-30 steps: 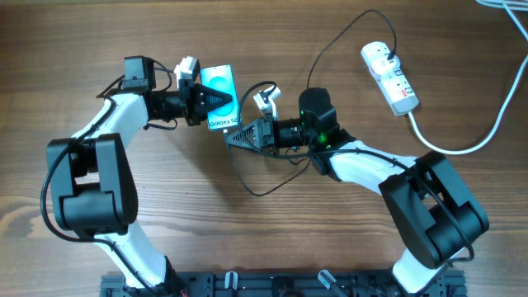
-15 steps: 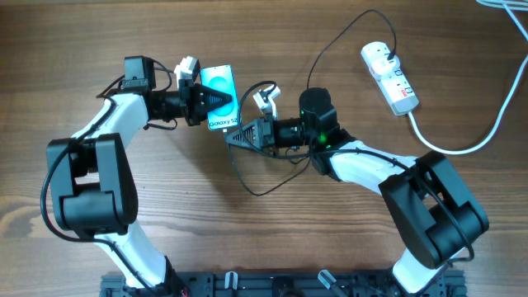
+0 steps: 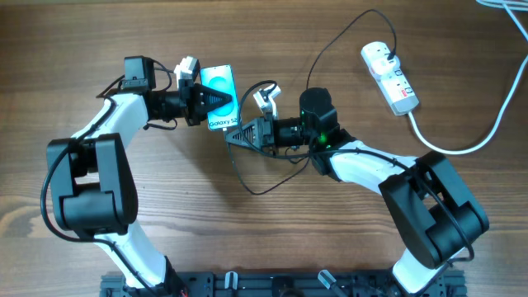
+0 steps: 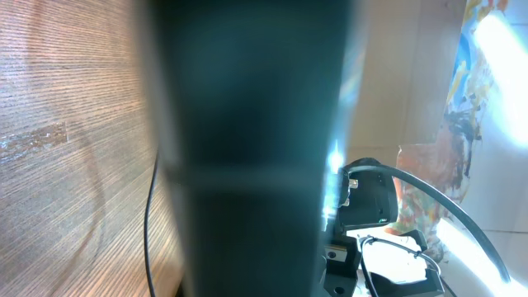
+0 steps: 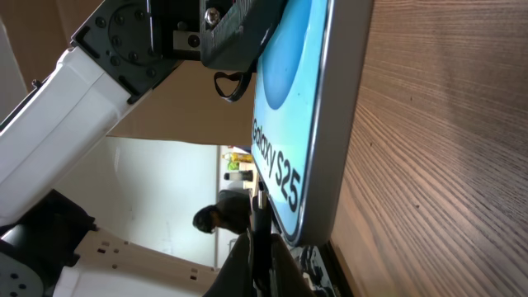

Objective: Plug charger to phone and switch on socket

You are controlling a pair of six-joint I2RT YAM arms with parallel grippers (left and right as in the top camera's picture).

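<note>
In the overhead view my left gripper (image 3: 211, 97) is shut on the phone (image 3: 221, 96), whose teal screen faces up and whose white text strip points toward the right arm. My right gripper (image 3: 233, 135) is shut on the charger plug, just at the phone's lower end. In the right wrist view the phone (image 5: 290, 124) stands on edge, and the plug's metal tip (image 5: 260, 200) sits close beside its bottom edge between my fingers (image 5: 241, 262). The black charger cable (image 3: 330, 41) runs to the white socket (image 3: 389, 77) at the back right. The left wrist view is mostly filled by the dark phone (image 4: 247, 148).
The socket's thick pale cord (image 3: 462, 148) curves off the table's right edge. Slack black cable (image 3: 257, 190) loops on the wood below the right gripper. A black rail (image 3: 272, 285) lines the front edge. The two arm bases stand at front left and front right.
</note>
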